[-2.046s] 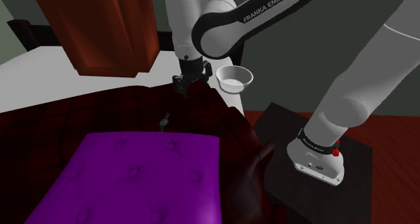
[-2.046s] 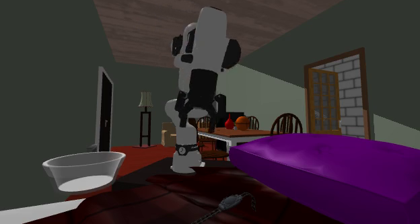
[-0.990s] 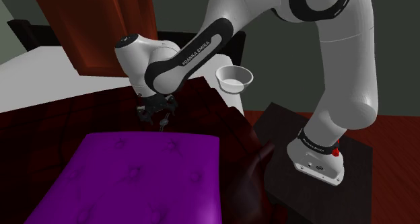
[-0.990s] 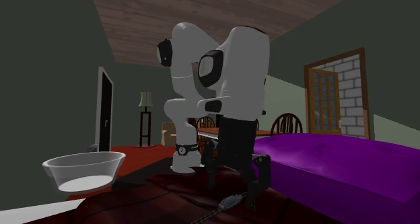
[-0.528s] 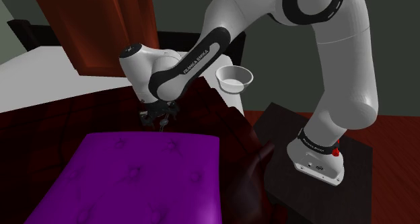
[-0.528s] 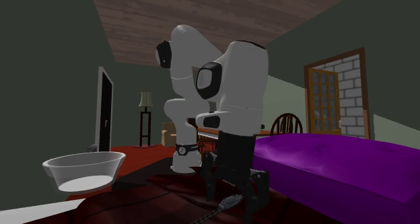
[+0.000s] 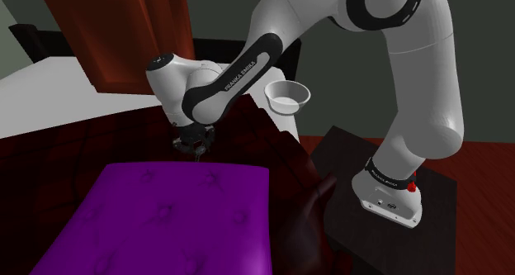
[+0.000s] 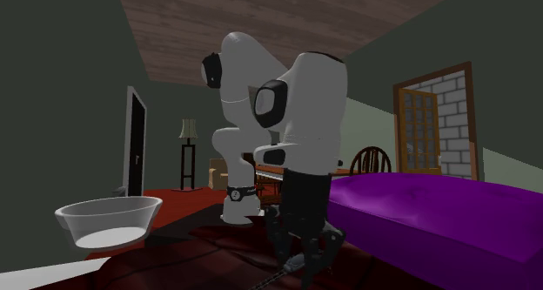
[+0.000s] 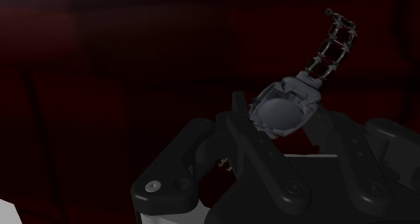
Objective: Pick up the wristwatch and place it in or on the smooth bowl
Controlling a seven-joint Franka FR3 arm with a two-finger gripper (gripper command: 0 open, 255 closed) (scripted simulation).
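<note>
The arm is bent low over a dark red quilted covering (image 7: 91,145), with the gripper (image 7: 195,143) pointed down just beyond the far edge of a purple cushion (image 7: 165,220).

In the wrist view, the grey case of the wristwatch (image 9: 281,108) is seen pinched between the two black fingers (image 9: 249,132), which are drawn in against its sides. Its link band is extended away from the gripper (image 9: 285,122) over the covering. Whether the watch is raised off the covering cannot be told.

In the second exterior view, the gripper (image 8: 304,264) is observed at the level of the covering. The pale, smooth bowl (image 8: 109,220) stands upright, well apart, toward that view's left. In the shoulder view, the bowl (image 7: 287,96) is located just to the right of the forearm's lower end.
</note>
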